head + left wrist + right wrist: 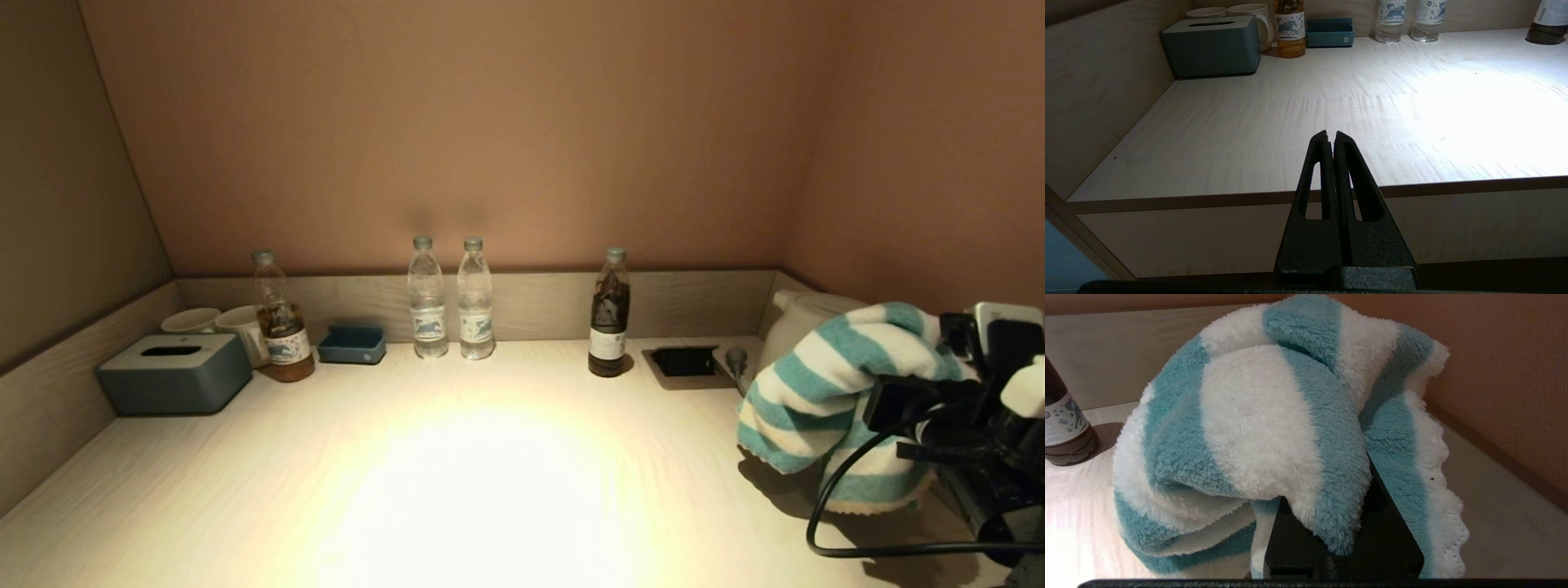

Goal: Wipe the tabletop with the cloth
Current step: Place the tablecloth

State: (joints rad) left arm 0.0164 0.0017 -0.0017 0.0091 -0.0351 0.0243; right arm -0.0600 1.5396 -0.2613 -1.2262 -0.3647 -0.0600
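Observation:
The teal-and-white striped fluffy cloth (816,392) hangs bunched over my right gripper (906,404) at the right side of the pale wooden tabletop (457,490), its lower folds close to the surface. In the right wrist view the cloth (1257,428) drapes over the black gripper (1347,539) and hides the fingertips; the gripper is shut on it. My left gripper (1331,136) is shut and empty, parked low in front of the table's front edge (1208,201), out of the head view.
Along the back wall stand a grey tissue box (174,372), two mugs (192,320), a tea bottle (282,322), a blue tray (352,345), two water bottles (428,298), a dark bottle (609,314), a socket recess (684,361) and a white kettle (808,322). A black cable (833,523) loops at front right.

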